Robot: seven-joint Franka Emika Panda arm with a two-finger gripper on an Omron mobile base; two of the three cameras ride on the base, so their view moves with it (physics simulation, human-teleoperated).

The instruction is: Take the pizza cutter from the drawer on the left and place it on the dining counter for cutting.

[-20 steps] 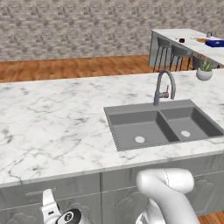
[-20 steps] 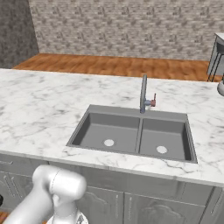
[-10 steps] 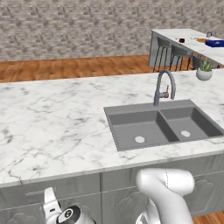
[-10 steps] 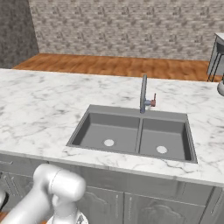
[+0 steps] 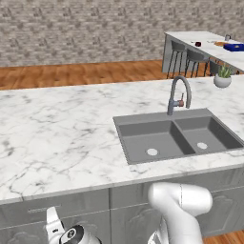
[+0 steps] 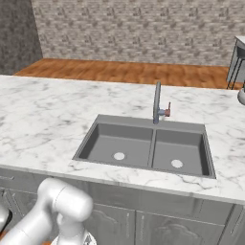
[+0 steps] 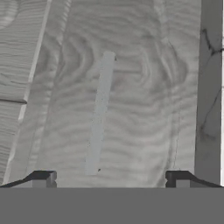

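hand view: tool [image 7: 109,177] has its two dark tips spread wide at the bottom edge, nothing between them, so open and empty. just ahead of it sits the drawer [image 7: 131,65] front, grey with a swirly grain. the slim silver bar handle [image 7: 99,114] lies at about 12 o'clock from the tool, between the two tips but shifted toward the left one. its long axis runs roughly 12-to-6 in this tilted view, leaning slightly toward 1 o'clock at the far end. the tips look set across that axis, so my read is a straight advance would put the bar inside the jaws; gap to the handle can't be judged.

left base view: drawer front shows at 7 o'clock under the marble surface [image 5: 62,133] that carries the grey sink [image 5: 176,138]; the hand is low at the bottom edge, cut off, tips not readable here. far off at 1 o'clock the dining counter [image 5: 200,40] with stools, small items on it too tiny to name.

hidden: drawer looks shut, so the pizza cutter is presumably inside, unseen. which drawer edge is which in the hand view is hard to tell.
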